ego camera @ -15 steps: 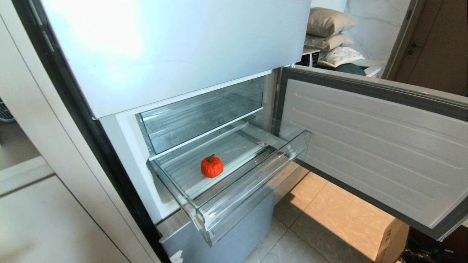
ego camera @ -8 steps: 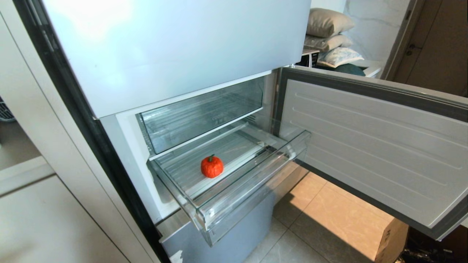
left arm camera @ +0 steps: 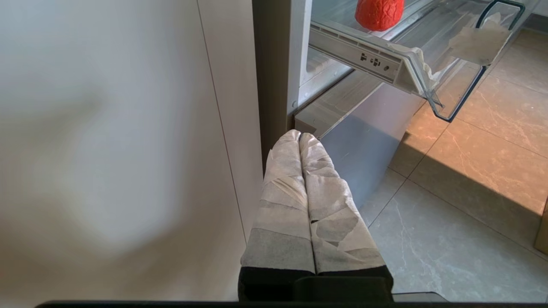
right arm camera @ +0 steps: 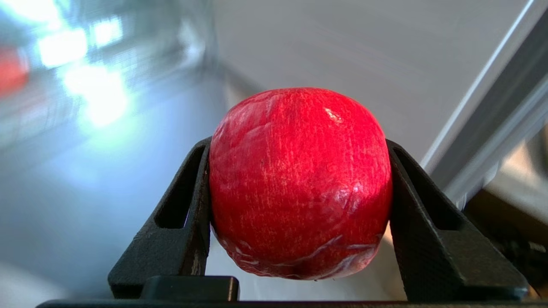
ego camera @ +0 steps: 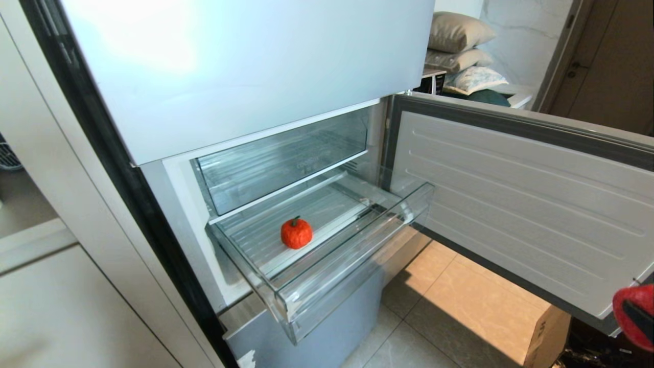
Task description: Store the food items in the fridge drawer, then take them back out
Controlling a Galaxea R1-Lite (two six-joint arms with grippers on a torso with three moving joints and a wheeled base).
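The fridge drawer (ego camera: 352, 266) stands pulled out, clear-walled, with torn white tape at a front corner (left arm camera: 475, 40). A fuzzy orange-red food item (ego camera: 296, 233) with a green stem lies on its ribbed bottom; its lower part shows in the left wrist view (left arm camera: 379, 13). My right gripper (right arm camera: 299, 145) is shut on a second, smooth red food item (right arm camera: 299, 184). That fruit shows at the head view's lower right edge (ego camera: 619, 309), below the open door and well right of the drawer. My left gripper (left arm camera: 299, 136) is shut and empty, low beside the fridge's left front corner.
The open fridge door (ego camera: 521, 204) spreads across the right side, over the tiled floor. A second clear bin (ego camera: 281, 158) sits above the drawer. A cardboard box (ego camera: 549, 332) stands under the door's edge. A silver-blue panel (ego camera: 327, 332) lies below the drawer, a white cabinet (ego camera: 61, 306) to the left.
The red fruit in my right gripper has come into the head view at the lower right edge. The drawer, the fruit in it and the door have not moved.
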